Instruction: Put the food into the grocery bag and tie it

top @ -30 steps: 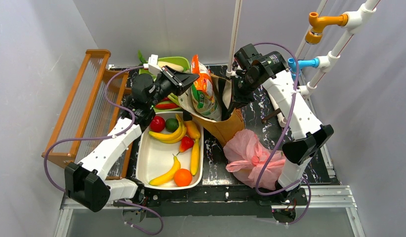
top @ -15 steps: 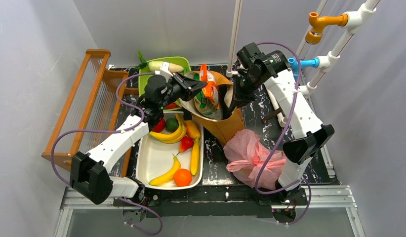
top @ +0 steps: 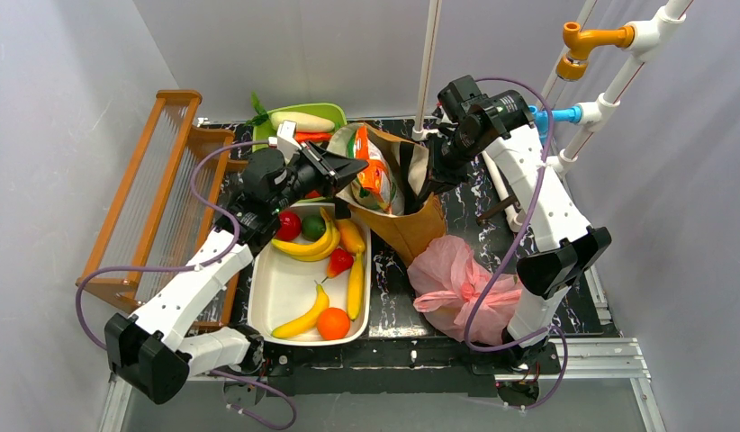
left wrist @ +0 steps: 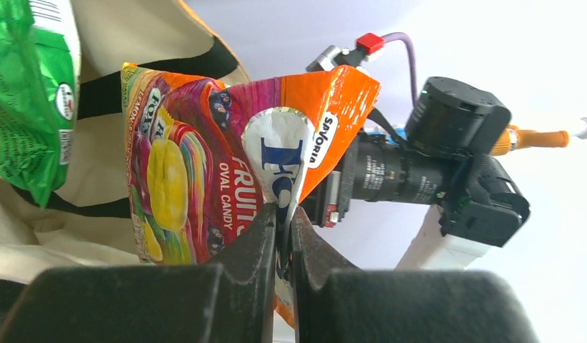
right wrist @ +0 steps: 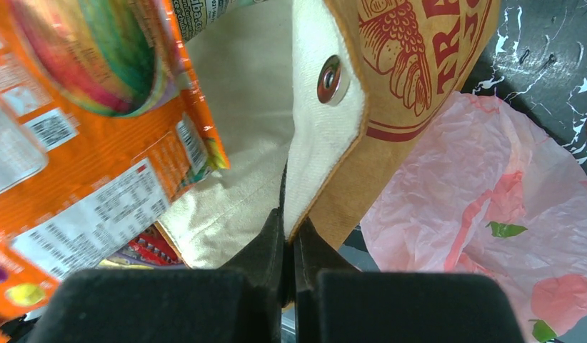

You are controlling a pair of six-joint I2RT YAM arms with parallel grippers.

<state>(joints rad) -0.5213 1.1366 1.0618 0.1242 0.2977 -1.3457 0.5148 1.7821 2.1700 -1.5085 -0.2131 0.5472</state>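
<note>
The left gripper (left wrist: pixel 282 214), fingers clamped on a glossy orange candy packet (left wrist: pixel 205 157), holds it at the mouth of a stiff brown paper bag (top: pixel 411 229), whose rim the right gripper (right wrist: pixel 287 221) pinches tight. The thin pink plastic grocery bag (top: pixel 456 283) lies at the paper bag's five o'clock. The plastic toy fruits (top: pixel 303 321) sit in a white tray (top: pixel 278 283) at its eight o'clock.

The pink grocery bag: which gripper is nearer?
Right. The right gripper pinches the brown bag's rim just behind the pink bag; the left gripper holds a candy packet farther off.
</note>
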